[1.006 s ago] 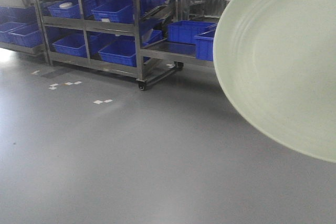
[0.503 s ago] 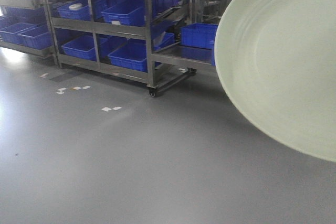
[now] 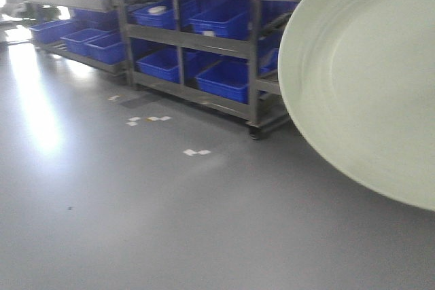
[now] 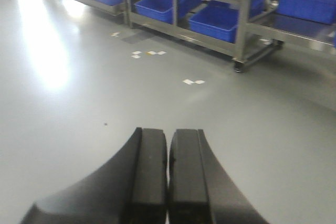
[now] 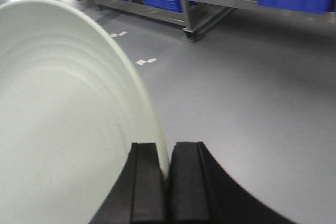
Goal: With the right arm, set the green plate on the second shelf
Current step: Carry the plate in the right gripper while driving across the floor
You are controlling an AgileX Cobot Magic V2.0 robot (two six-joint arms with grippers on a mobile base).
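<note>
Your right claw [image 5: 167,153]: clamped on green plate [image 5: 63,119] rim, 3 o'clock. Left claw [image 4: 168,140]: closed, pads touching. Grey floor [image 3: 170,222] open ahead; shelving racks [image 3: 183,37], 12 o'clock.

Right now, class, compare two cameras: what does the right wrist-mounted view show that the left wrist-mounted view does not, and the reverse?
Only the right wrist-mounted view shows the green plate, its rim pinched in the right end effector and held on edge above the floor.

Only the left wrist-mounted view shows the left end effector, closed with nothing in it.

Both show the grey floor, the white floor markers, and the steel rack on casters carrying blue bins.
</note>
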